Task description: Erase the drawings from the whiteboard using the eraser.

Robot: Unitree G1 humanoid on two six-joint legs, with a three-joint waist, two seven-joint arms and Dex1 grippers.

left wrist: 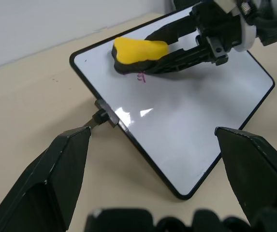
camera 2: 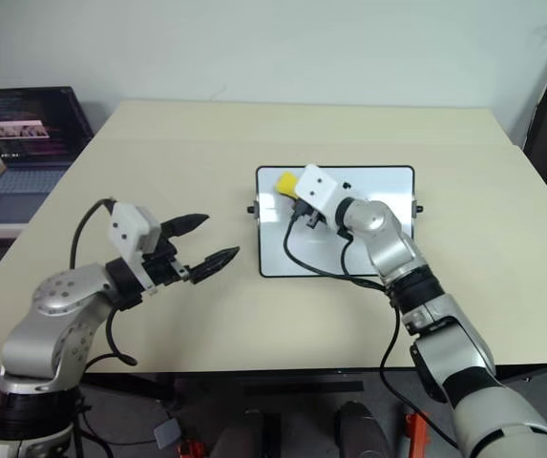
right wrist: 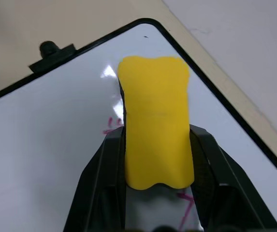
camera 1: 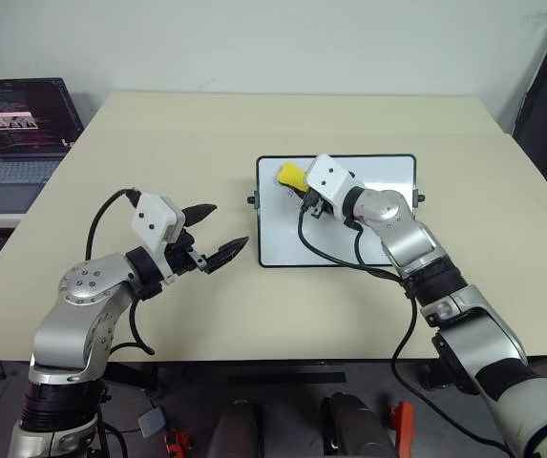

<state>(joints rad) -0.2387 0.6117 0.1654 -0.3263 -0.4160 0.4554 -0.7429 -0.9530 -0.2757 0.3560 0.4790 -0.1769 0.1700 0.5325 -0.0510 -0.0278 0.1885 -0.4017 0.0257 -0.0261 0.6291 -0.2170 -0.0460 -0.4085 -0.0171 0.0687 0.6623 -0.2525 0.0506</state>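
- Nearest the camera, the left gripper (camera 1: 219,232) is held above the table (camera 1: 158,134) just left of the whiteboard (camera 1: 388,172), fingers spread wide and empty.
- Clamped between the right gripper's (right wrist: 157,159) fingers is the eraser (camera 1: 290,175), over the board's far-left corner.
- Red drawings (left wrist: 141,77) are seen beside the eraser.

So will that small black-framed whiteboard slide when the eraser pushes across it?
Probably: the glossy black-framed whiteboard lies loose on the smooth beige table, nothing bracing it. The open left gripper sits beside it. The thin board looks light.
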